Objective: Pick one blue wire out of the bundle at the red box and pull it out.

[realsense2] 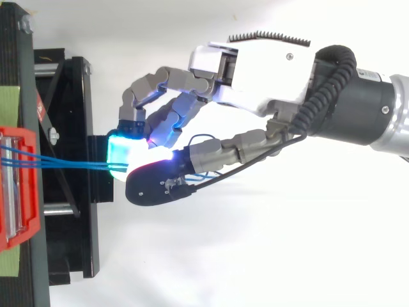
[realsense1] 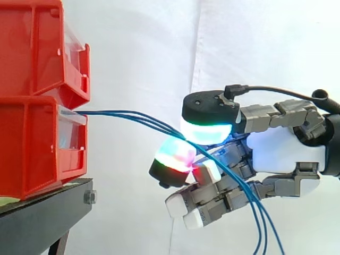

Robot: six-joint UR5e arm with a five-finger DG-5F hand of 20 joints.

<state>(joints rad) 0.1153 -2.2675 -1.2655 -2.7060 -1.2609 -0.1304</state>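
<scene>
Three thin blue wires (realsense1: 127,116) leave the front of the lower red bin (realsense1: 32,143) and run right, sagging down towards the lower right. In the top view the blue wires (realsense2: 64,165) stretch from the red bin (realsense2: 19,185) to my hand. My hand (realsense1: 281,151) comes in from the right, just past the bins. Its thumb pad, glowing cyan-green, sits above the wires and a curled fingertip (realsense1: 172,159), glowing red and cyan, sits below them. The pads close on the wires where they pass between. I cannot tell how many wires lie in the pinch. From above, my hand (realsense2: 268,70) has its fingers curled.
A second red bin (realsense1: 37,48) is stacked on the lower one. Both rest on a black stand (realsense1: 42,218) at the left, with a white curtain behind. The wires' loose ends hang down under my hand.
</scene>
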